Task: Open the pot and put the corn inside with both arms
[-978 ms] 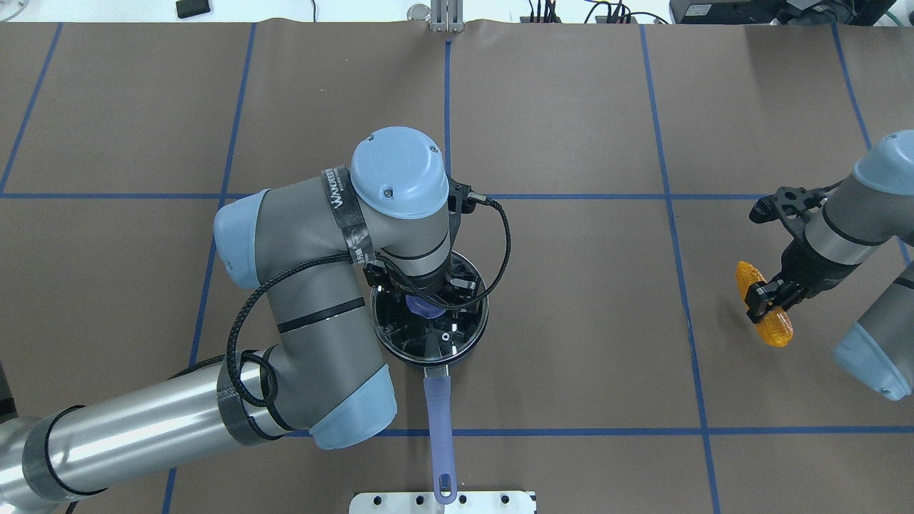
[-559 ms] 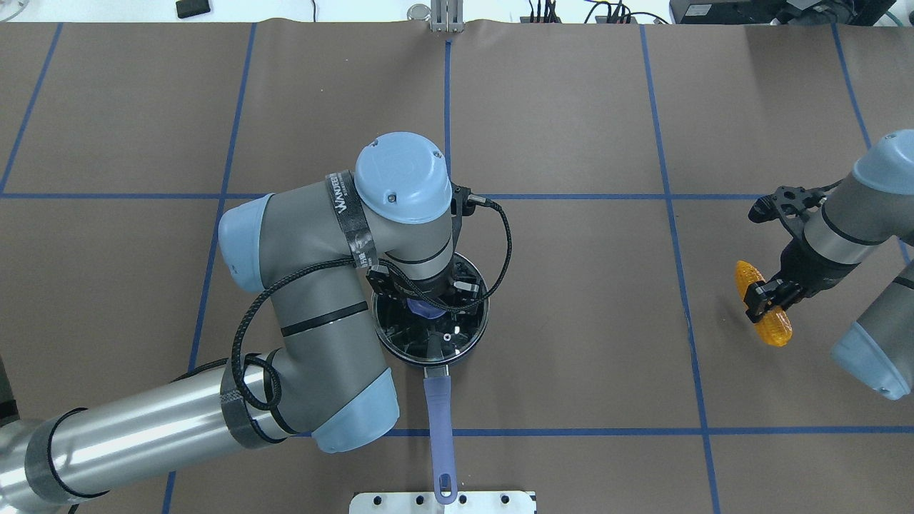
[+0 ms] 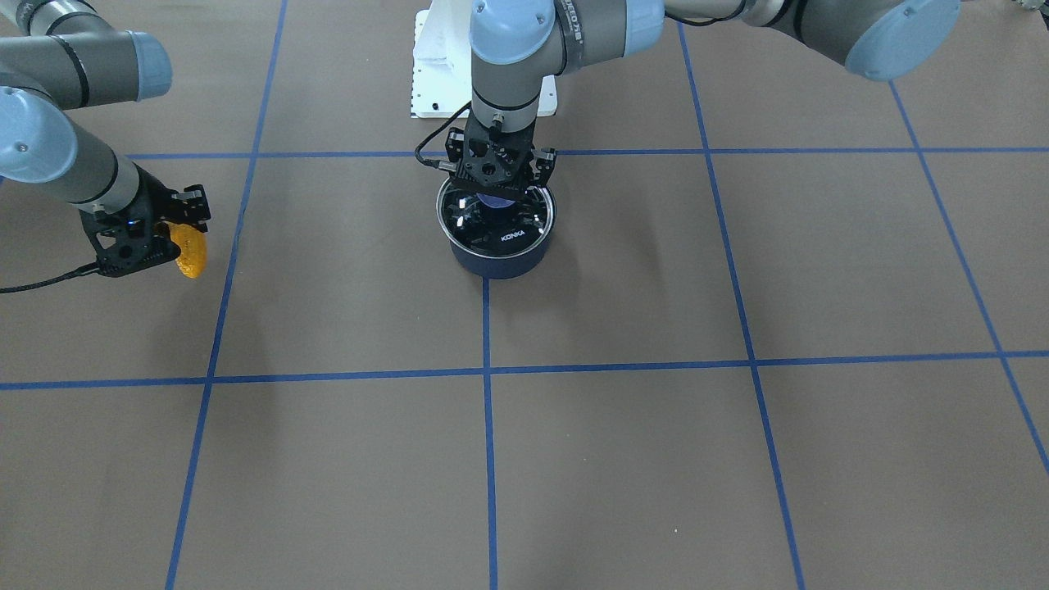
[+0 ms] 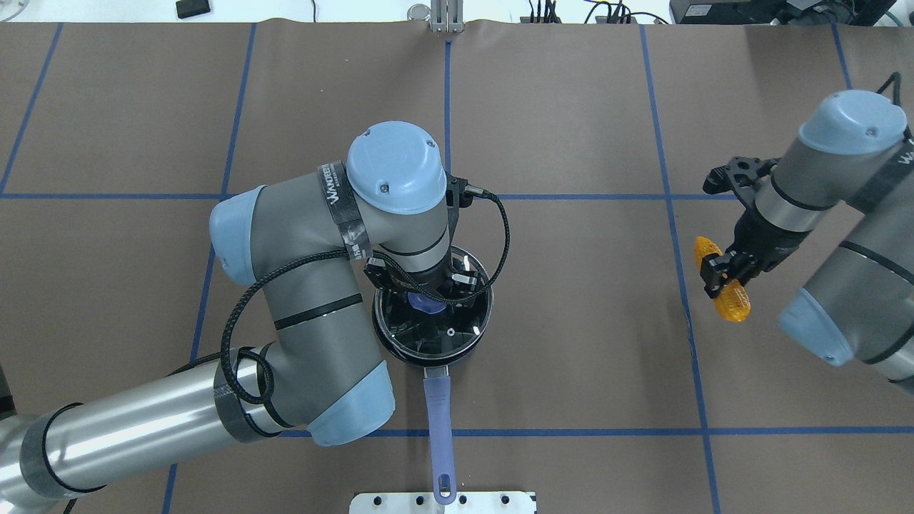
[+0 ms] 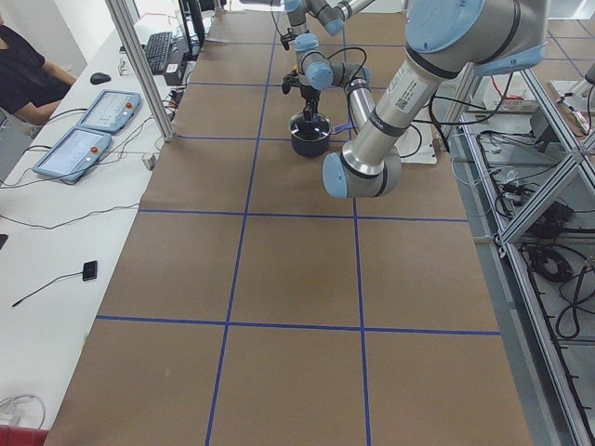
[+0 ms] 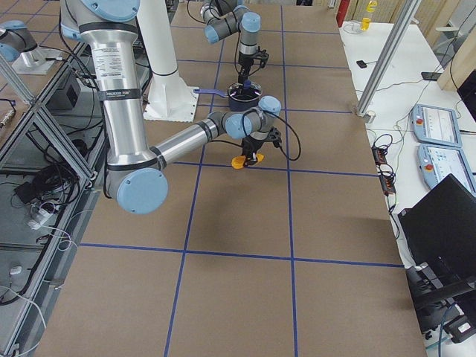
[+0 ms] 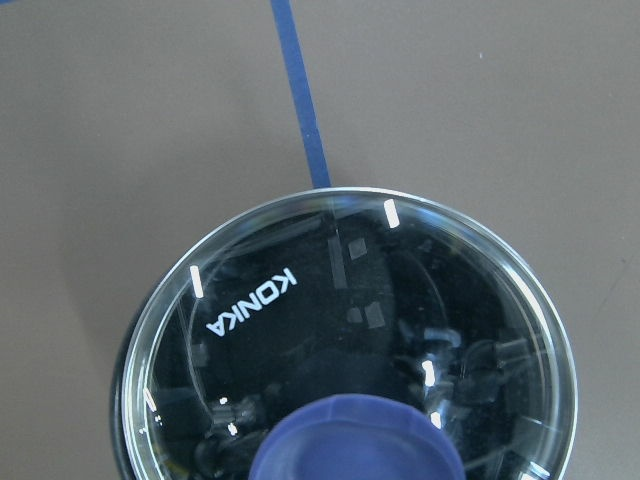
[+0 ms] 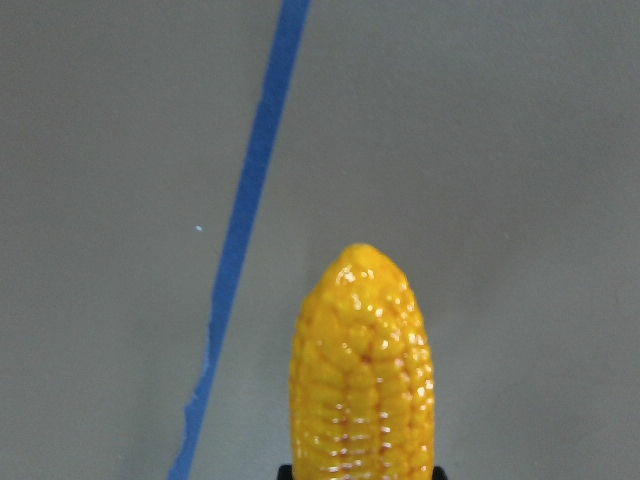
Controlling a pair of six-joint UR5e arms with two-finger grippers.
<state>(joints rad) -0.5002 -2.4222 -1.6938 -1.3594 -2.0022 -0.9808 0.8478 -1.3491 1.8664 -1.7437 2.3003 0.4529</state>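
my left gripper (image 4: 427,296) hangs over the pot (image 3: 500,260), which sits just left of centre in the overhead view, its handle (image 4: 438,421) pointing to the bottom edge. the lid (image 7: 300,300) looks seated on the rim. my jaws straddle the blue knob (image 7: 355,440), but my fingers show in no view clearly enough, so i cannot tell whether they are clenched on it or slack.

my right gripper (image 4: 721,275) is at the right of the overhead view, well apart from the pot, clamped across the middle of the corn (image 4: 733,305). the corn is off the table (image 4: 571,357), its tapered end pointing toward the top of that frame.

what could go wrong, as i judge it:
- if my hold on the knob is shallow or off-centre, the lid could tilt as i raise it, slip free and drop back on the rim or onto the table.
- the knob is round and smooth, so a weak squeeze may let it twist out.
- a lid that catches could drag the light pot and swing the handle.
- if my right arm comes in before the lid is clear, the corn or wrist could strike my left arm, which fills the space over the pot.
- the corn is bumpy and tapered, so it may pivot in my right jaws and land outside the pot.
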